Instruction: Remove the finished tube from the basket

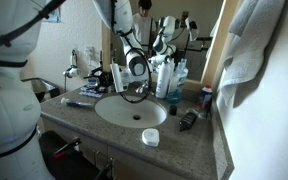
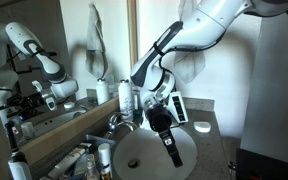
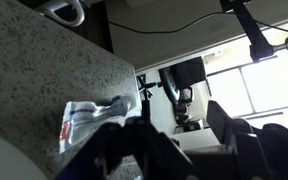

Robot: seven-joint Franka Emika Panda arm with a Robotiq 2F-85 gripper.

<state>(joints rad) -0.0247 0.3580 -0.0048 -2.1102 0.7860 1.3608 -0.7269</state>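
Note:
The finished tube [image 3: 88, 119] lies flat on the speckled granite counter in the wrist view, whitish with a red mark at one end. In an exterior view it seems to be the pale flat strip [image 1: 79, 102] left of the sink. A low greyish shape behind it [image 1: 87, 89] may be the basket, but I cannot tell for sure. My gripper [image 3: 174, 150] [image 1: 136, 92] hangs near the sink bowl in both exterior views [image 2: 169, 148]. Its dark fingers are apart with nothing between them. It is clear of the tube.
The oval white sink [image 1: 130, 110] fills the middle of the counter. Tall blue-and-white bottles [image 1: 165, 75] stand behind it by the mirror. A round white dish [image 1: 150, 137] sits at the front edge, and a black object [image 1: 187, 120] lies at the right. A towel [image 1: 259, 45] hangs at the right.

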